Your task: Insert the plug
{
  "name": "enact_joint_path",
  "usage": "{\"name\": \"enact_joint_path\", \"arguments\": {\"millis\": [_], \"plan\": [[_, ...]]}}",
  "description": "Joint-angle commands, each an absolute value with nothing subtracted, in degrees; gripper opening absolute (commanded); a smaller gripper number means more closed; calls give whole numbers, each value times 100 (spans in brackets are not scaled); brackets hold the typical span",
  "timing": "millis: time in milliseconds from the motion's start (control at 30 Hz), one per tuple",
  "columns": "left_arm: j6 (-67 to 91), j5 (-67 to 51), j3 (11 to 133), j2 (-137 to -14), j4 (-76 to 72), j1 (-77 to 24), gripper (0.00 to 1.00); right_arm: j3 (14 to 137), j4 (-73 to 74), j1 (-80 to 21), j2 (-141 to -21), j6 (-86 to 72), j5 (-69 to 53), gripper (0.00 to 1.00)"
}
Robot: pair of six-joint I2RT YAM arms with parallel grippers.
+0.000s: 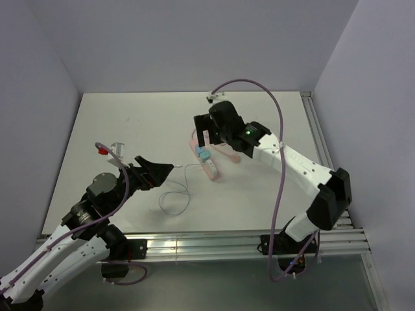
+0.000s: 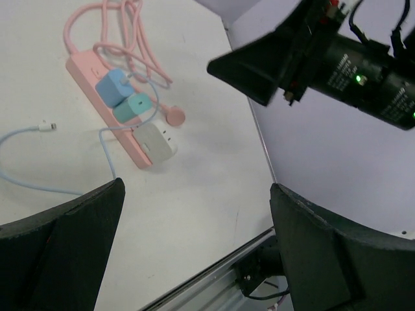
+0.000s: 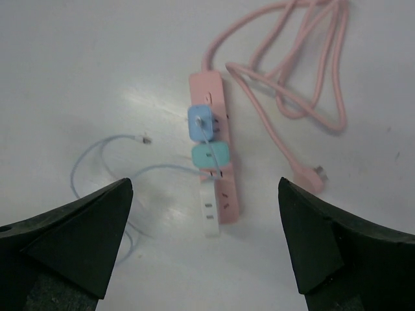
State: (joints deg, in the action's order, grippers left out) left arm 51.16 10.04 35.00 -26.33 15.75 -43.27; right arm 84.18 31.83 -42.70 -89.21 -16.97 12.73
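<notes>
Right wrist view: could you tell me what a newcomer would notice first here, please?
The pink strip lies at the centre with a blue plug, a teal plug and a white adapter in a row on it. Its pink cord loops to the upper right, and a thin wire curls to the left.

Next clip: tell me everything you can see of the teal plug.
The teal plug is a small block with rounded corners, in what looks like matte plastic. It sits on the top face of the pink power strip, apparently seated in a socket, between a light-blue plug and a white adapter. A thin pale wire reaches its side; whether it belongs to this plug is unclear. Nothing grips it.
</notes>
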Motion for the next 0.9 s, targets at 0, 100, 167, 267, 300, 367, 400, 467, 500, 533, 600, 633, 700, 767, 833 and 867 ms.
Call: {"name": "enact_joint_path", "arguments": {"millis": [0, 100, 167, 267, 300, 367, 400, 467, 500, 533, 600, 633, 700, 767, 833, 867], "plan": [[5317, 590, 3288, -2856, 985, -4324, 99, 7473, 2463, -4245, -8272, -1863, 1424, 100], [5431, 326, 3077, -3058, 590, -4315, 100, 6585, 1926, -4228, -7595, -1934, 1380, 100], [5510, 229, 2980, -3234, 309, -4315, 99, 5989, 1680, -4201, -7227, -2021, 1319, 100], [5590, 71, 2918, -3454, 115, -4315, 99, 5338, 1302, -4149, -6997, -2232, 1292, 100], [5607, 53, 2901, -3498, 53, -4315, 100, 5204, 1196, -4140, -6909, -2293, 1248, 100], [5651, 79, 2865, -3586, 53, -4315, 100, 4828, 1064, -4105, -6821, -2443, 1187, 100], [5669, 88, 2830, -3603, 53, -4315, 100, 4730, 976, -4087, -6803, -2504, 1126, 100], [5748, 105, 2708, -3604, -210, -4315, 99, 4423, 897, -4043, -6733, -2671, 1099, 100], [5774, 97, 2655, -3604, -281, -4315, 99, 4308, 783, -4026, -6698, -2733, 1081, 100], [5792, 71, 2593, -3604, -438, -4307, 99, 4176, 704, -4017, -6645, -2786, 1055, 100], [5862, -69, 2426, -3604, -640, -4272, 99, 3781, 380, -3929, -6461, -2909, 897, 100], [5888, -149, 2356, -3604, -737, -4202, 100, 3675, 300, -3885, -6425, -2944, 766, 100], [6020, -552, 2154, -3621, -1150, -4009, 100, 3446, 133, -3719, -6337, -3076, 607, 100], [6204, -1106, 1899, -3639, -1703, -3824, 99, 3191, 27, -3595, -6214, -3155, 273, 100], [6450, -1440, 1610, -3613, -2081, -3552, 99, 3033, -350, -3472, -6100, -3129, 28, 100], [6529, -1598, 1487, -3578, -2614, -3464, 99, 2832, -769, -3446, -5943, -3077, -600, 100]]}}
